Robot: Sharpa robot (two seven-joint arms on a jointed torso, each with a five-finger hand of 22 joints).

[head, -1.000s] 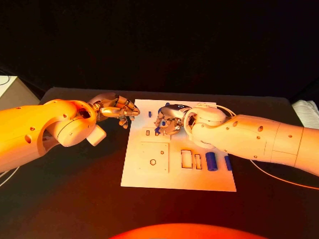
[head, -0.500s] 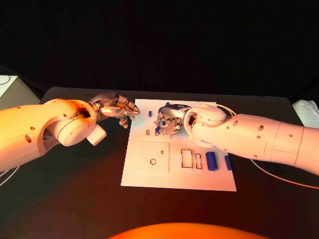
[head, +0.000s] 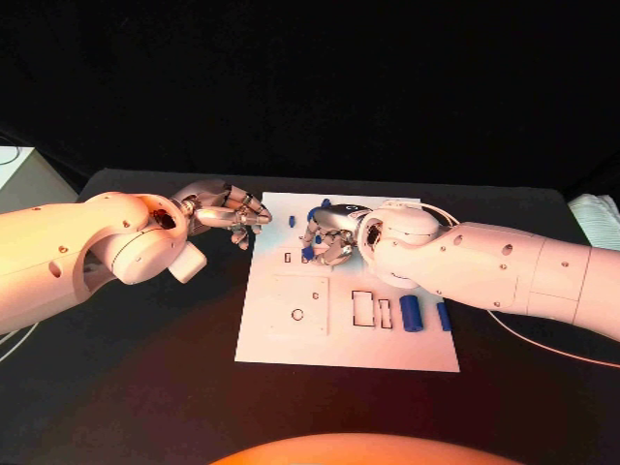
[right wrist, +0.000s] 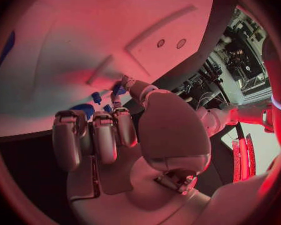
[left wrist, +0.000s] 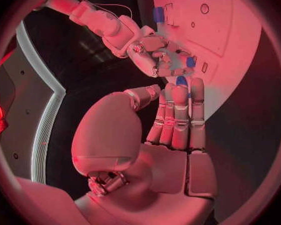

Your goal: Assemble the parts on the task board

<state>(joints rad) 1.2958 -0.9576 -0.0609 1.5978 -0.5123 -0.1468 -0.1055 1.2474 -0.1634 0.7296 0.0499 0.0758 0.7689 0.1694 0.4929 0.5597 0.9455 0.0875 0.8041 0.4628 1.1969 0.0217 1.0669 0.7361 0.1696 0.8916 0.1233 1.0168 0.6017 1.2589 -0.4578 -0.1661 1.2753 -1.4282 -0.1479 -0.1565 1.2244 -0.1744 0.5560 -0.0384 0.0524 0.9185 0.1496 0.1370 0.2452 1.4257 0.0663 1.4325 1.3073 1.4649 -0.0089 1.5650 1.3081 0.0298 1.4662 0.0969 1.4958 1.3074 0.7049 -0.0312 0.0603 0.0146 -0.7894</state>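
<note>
Black table [head: 142, 387] with the white task board [head: 345, 334] in the middle. Left hand [head: 227, 215] hangs just off the board's far-left corner, fingers curled in together; something blue shows at its fingertips in the left wrist view, can't tell if that's a held part or one lying on the board behind. Right hand [head: 329, 235] is down over the board's far section, fingers curled around a small blue part [head: 307, 254], looks pinched rather than loose. Two more blue parts [head: 412, 314] lie flat near the board's right edge, beside the rectangular slots [head: 362, 308]; another small one [head: 292, 222] stands near the far-left corner. Step in hand, my read: seating the pinched part into a far-section slot. To do it well: line it up over the opening first, keep it square, press straight down, don't release until it sits flush. Keep left hand off the board edge so nothing shifts.
</note>
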